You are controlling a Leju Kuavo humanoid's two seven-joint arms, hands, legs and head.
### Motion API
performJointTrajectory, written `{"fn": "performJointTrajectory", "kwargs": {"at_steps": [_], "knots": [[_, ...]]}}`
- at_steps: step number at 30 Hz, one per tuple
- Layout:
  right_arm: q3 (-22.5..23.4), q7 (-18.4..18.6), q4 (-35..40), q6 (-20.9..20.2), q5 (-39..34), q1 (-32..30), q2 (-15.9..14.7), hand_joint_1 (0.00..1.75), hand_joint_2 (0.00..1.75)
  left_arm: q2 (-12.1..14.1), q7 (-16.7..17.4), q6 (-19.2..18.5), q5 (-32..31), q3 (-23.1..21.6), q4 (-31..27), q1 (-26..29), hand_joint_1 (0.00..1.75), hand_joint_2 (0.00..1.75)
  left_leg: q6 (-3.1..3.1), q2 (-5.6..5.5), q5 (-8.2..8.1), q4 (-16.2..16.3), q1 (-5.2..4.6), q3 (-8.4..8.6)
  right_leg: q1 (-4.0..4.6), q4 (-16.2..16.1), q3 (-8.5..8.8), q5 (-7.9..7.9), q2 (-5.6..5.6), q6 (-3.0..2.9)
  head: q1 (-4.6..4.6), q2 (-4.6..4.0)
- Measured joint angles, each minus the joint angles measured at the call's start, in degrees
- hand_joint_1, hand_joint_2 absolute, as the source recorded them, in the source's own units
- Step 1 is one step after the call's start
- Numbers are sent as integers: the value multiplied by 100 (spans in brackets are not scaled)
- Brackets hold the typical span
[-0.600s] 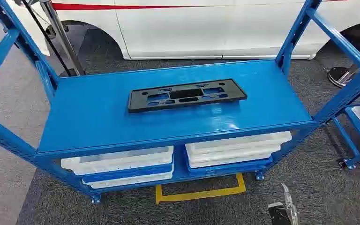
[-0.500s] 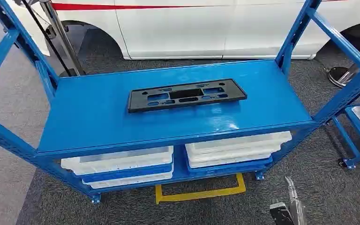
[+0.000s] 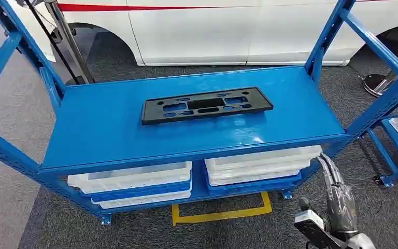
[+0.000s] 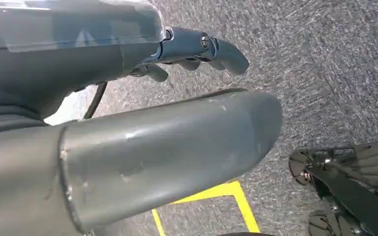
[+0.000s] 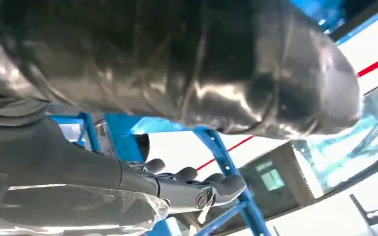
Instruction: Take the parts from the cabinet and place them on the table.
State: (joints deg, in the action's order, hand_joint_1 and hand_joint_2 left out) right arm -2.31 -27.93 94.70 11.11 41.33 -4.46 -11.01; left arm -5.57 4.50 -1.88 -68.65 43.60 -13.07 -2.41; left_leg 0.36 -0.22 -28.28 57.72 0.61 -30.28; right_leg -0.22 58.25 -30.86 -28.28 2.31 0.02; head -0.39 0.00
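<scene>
Head view shows you the blue metal shelf cabinet (image 3: 109, 129) with one flat black plastic part, a long rectangular plate with cut-outs (image 3: 206, 104). It lies flat on the top shelf, near the middle and a little toward the back edge, with its long side along the shelf.

Under the top shelf you see white plastic trays (image 3: 134, 179) stacked on the lower shelf, one stack on the left side and one on the right side. On the grey carpet floor (image 3: 228, 233), yellow tape (image 3: 223, 213) is just in front of the cabinet. Behind the cabinet stands a white car with a red stripe (image 3: 228, 31).

Your right hand (image 3: 337, 199) is low at the front right corner of the cabinet, below the top shelf and well apart from the black part. Its fingers (image 5: 211, 189) are a little curled, side by side, and hold nothing.

Your left hand (image 4: 142, 147) hangs over the floor; its fingers (image 4: 211, 49) are bent a little, apart from the thumb, and nothing is in them.
</scene>
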Motion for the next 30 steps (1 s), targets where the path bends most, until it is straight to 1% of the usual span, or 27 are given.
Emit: {"fn": "performJointTrajectory", "kwargs": {"at_steps": [3, 6, 10, 12, 14, 15, 18, 20, 23, 26, 30], "knots": [[-314, 343, 130, -171, 99, 349, -88, 0, 0, 0, -15, -7, -70, 7, 4, -4, 0, 0, -1, 1, 0, 1, 0, 3, 1, 2, -3, 0, 3, 0, 0, 0], [-558, 629, 130, -234, 225, 675, -153, 0, 0, 0, -42, -9, -147, 7, 7, -16, 0, 0, -2, -9, 3, 2, 0, 13, 0, 2, -2, 0, -6, 0, 0, 0], [-707, 749, 116, -164, 368, 895, -199, 0, 0, 0, -59, -17, -219, 7, 9, -11, 0, 0, -2, -17, 4, 2, 0, 2, 1, 4, -3, 0, -21, 0, 0, 0], [-836, 903, 0, -123, 573, 1153, -201, 0, 0, 0, -61, -35, -315, 7, 9, -19, 0, 0, -2, -12, 4, 2, 0, 2, 0, 6, -7, 0, -10, 0, 0, 0], [-1038, 1157, -281, -125, 889, 1547, -201, 0, 0, 0, -57, -63, -407, 5, 9, -39, 0, 0, -2, -10, 4, 2, 0, 9, 0, 9, -7, 0, -6, 0, 0, 0], [-1138, 1224, -411, -129, 991, 1731, -203, 0, 0, 0, -52, -74, -429, 4, 9, -49, 0, 0, 0, -10, 7, 2, 0, 10, 0, 9, -6, 0, -8, 0, 0, 0], [-1378, 1302, -741, -138, 1102, 2111, -203, 0, 0, 0, -44, -85, -461, 4, 9, -59, 0, 0, 2, -29, 18, 5, 0, 5, -1, 9, -4, 0, -32, 0, 0, 0], [-1462, 1339, -886, -136, 1154, 2260, -203, 0, 0, 0, -35, -94, -474, 2, 11, -54, 0, 0, 1, -32, 18, 6, 0, 1, 0, 11, -5, 0, -34, 0, 0, 0], [-1614, 1460, -1079, -180, 1421, 2469, -203, 0, 0, 0, 0, -122, -505, 2, 15, -59, 0, 0, 0, -30, 18, 5, 0, -2, 0, 16, -8, 0, -31, 0, 0, 0], [-1923, 1619, -1428, -197, 1843, 2837, -195, 0, 0, 0, 50, -183, -549, 2, 18, -72, 0, 0, 0, -27, 18, 5, 0, -3, -1, 18, -14, 0, -30, 0, 0, 0], [-2309, 1672, -1724, -215, 2007, 3159, -131, 0, 0, 0, 101, -221, -570, 2, 22, -74, 0, 0, -4, -33, 21, 5, 0, -4, 1, 18, -13, 0, -35, 0, 0, 0]]}}
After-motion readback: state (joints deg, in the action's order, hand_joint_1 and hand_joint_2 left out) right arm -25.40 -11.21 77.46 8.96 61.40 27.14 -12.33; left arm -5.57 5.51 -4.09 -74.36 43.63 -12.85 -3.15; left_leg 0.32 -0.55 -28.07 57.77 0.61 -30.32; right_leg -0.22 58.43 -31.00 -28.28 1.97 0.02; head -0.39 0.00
